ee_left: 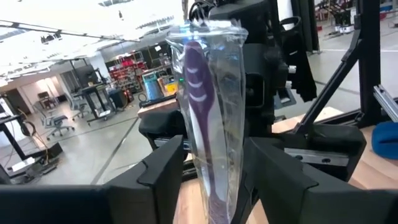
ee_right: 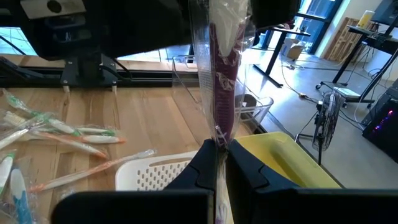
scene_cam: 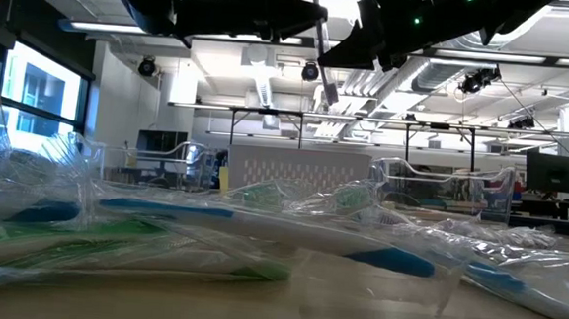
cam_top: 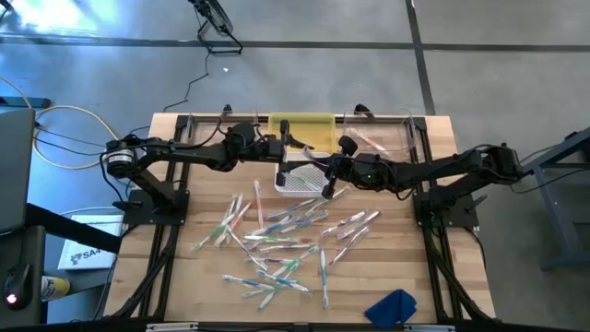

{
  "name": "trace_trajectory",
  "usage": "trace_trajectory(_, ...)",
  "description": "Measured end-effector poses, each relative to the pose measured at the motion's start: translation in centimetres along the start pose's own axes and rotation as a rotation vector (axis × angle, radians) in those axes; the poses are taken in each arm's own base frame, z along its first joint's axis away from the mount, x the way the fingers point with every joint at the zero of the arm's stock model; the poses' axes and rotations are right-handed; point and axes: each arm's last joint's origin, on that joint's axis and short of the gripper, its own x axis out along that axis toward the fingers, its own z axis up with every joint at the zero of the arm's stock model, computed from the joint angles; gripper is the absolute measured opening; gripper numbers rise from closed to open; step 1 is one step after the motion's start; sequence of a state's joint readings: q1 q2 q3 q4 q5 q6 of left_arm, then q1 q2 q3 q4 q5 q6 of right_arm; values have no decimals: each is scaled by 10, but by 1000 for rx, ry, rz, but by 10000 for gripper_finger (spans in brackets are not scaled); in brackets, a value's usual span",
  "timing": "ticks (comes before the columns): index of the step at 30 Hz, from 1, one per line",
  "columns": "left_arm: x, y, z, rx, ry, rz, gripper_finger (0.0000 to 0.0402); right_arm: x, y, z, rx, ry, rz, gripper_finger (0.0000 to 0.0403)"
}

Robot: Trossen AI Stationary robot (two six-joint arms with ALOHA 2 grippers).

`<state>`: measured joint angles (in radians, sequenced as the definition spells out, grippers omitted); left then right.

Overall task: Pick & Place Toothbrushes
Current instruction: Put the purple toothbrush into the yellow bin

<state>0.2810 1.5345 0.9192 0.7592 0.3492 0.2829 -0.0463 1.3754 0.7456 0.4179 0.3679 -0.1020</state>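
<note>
Pinched tight, our right gripper (ee_right: pixel 219 163) has its two dark fingers pressed together on the clear wrapper of a purple-handled toothbrush in a transparent plastic sleeve (ee_right: pixel 222 93), which stands upright out of the fingertips. Facing it, our left gripper (ee_left: pixel 214 168) has its fingers spread on either side of the same wrapped toothbrush (ee_left: pixel 208 118); from its wrist view we cannot tell whether the pads touch the sleeve or stand just off it.

Seen from above, both grippers meet over the middle of the table's far half, right above a small white perforated plastic basket (cam_top: pixel 297 182). Just behind the basket lies a flat yellow rectangular tray (cam_top: pixel 300 130) at the far edge, with a clear plastic bin (cam_top: pixel 383 136) beside it.

Nearer to us, the rest of the wrapped white toothbrushes with green, blue, pink and orange accents (cam_top: pixel 277 242) lie scattered loose across the light wooden slatted table (cam_top: pixel 166 166), well apart from the held one. A crumpled blue cloth (cam_top: pixel 391 307) sits at the table's near right corner. In the low view the closest sleeves (scene_cam: pixel 261 227) fill the foreground, with both grippers above them.
</note>
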Motion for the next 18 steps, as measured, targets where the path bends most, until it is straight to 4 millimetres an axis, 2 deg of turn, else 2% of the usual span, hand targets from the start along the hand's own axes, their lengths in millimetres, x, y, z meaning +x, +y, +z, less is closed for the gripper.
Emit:
trace_trajectory(10, 0, 0, 0, 4, 2, 4, 60, 0, 0, 0, -5, 0, 0, 5)
trace_trajectory(18, 0, 0, 0, 10, 1, 0, 39, 0, 0, 0, -1, 1, -1, 3)
